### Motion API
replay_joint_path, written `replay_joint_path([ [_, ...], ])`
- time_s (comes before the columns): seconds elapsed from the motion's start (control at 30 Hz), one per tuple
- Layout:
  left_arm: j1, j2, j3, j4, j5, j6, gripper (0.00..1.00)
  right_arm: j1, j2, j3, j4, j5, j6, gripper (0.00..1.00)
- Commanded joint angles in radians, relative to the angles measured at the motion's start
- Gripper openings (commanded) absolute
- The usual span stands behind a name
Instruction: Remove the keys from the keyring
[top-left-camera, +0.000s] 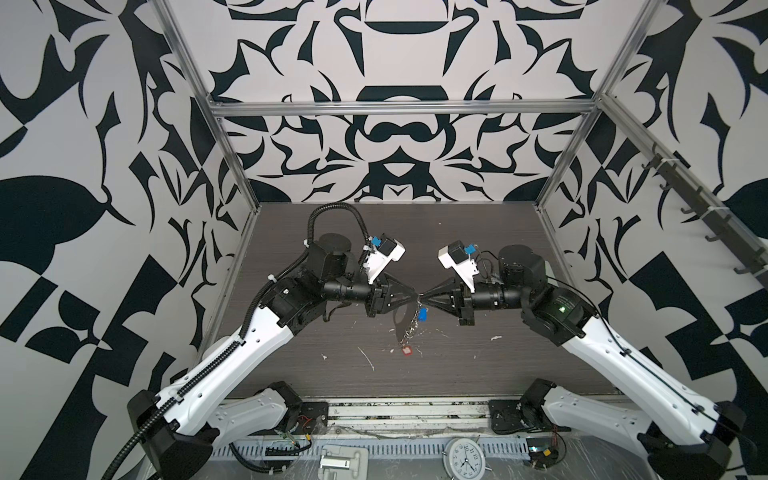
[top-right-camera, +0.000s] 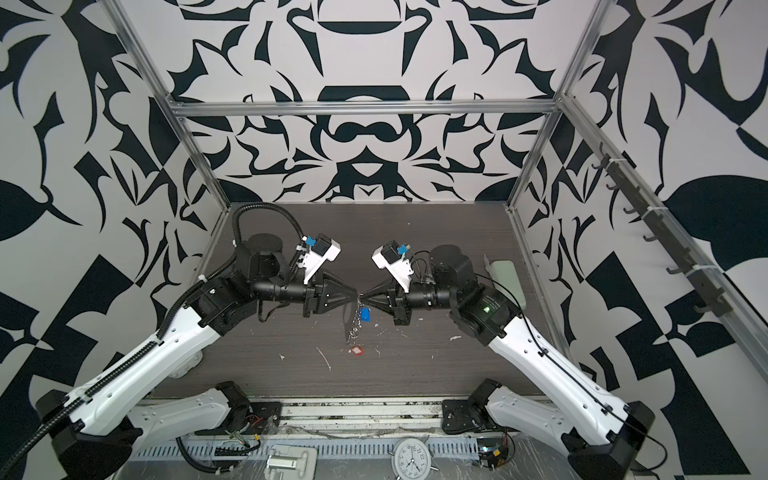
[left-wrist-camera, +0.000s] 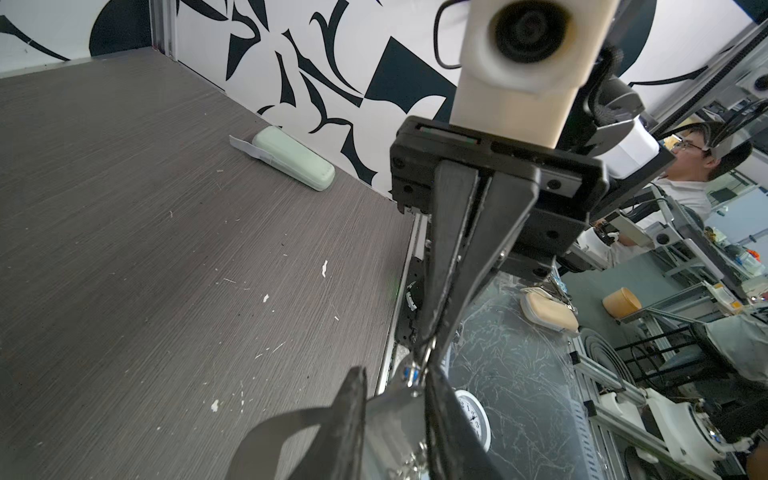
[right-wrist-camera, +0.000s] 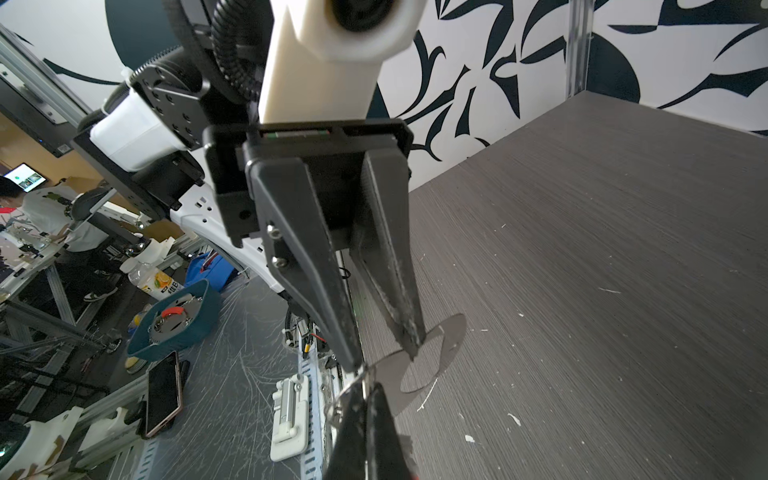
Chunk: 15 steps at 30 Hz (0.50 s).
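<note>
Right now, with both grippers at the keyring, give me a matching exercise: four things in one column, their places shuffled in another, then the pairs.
1. blue-tagged key
2. red-tagged key
3. pale-green case
4. clock

A. at the table's right edge
B. at the keyring's dangling end
C. just below the right gripper's tip
D. off the table, in front

Pairs: 1-C; 2-B; 3-A; 4-D

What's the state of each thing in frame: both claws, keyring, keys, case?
left claw: jaws apart, at the keyring's top end
right claw: shut on a keyring link
keyring: lifted, hanging down between the claws
blue-tag key: attached, in the air
red-tag key: attached at the bottom; contact with table unclear
green case: flap sticking out, lying flat
</note>
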Motion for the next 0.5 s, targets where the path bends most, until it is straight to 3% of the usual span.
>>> replay_joint_path([
  [0.0, -0.005, -0.006, 0.034, -0.03, 0.042, 0.04, 0.25, 0.005, -0.002, 0.06, -0.009, -0.036, -0.035, 0.0],
  [0.13, -0.005, 0.007, 0.042, -0.03, 0.072, 0.042, 0.19, 0.005, 0.005, 0.064, -0.012, -0.037, -0.034, 0.0],
  [0.47, -0.014, 0.032, 0.041, -0.018, 0.093, 0.038, 0.18, 0.006, 0.018, 0.075, -0.006, -0.018, -0.031, 0.0],
])
